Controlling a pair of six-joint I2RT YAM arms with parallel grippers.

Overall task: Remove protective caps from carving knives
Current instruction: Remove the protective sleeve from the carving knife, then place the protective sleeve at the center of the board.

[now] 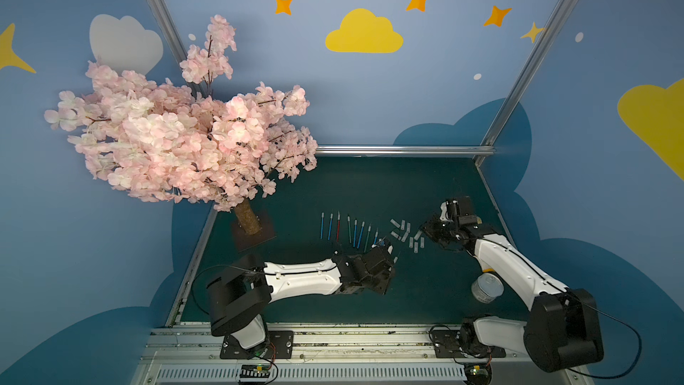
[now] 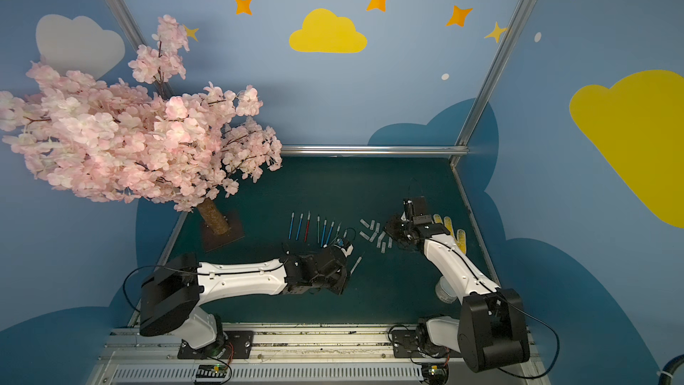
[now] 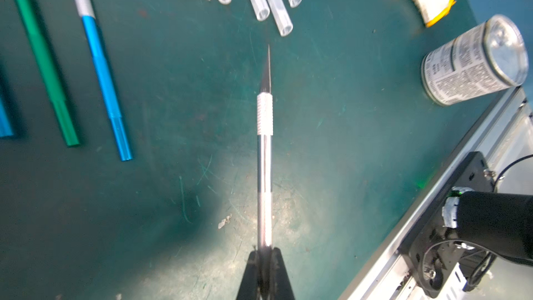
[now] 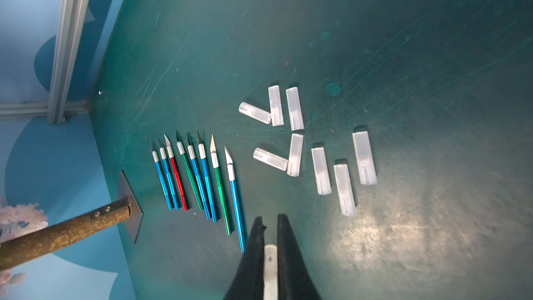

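Nearest, the left gripper [image 3: 264, 251] is clamped on the tail of a silver knife [image 3: 264, 145]. The knife's long axis runs straight out from the jaws, bare blade tip toward the loose caps [image 4: 294, 108]. Farther out on the green mat [image 4: 403, 53], 8 carving knives [image 4: 222, 194] lie parallel, blades toward the far edge. 8 caps lie to their right, 6 along that axis and 2 slanted. Beside them the right gripper [image 4: 270, 220] pinches a whitish piece [image 4: 270, 261], probably a cap.

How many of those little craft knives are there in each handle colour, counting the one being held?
Blue carving knives: 5
Green carving knives: 2
Red carving knife: 1
Silver carving knife, held in the left tool: 1
Total: 9
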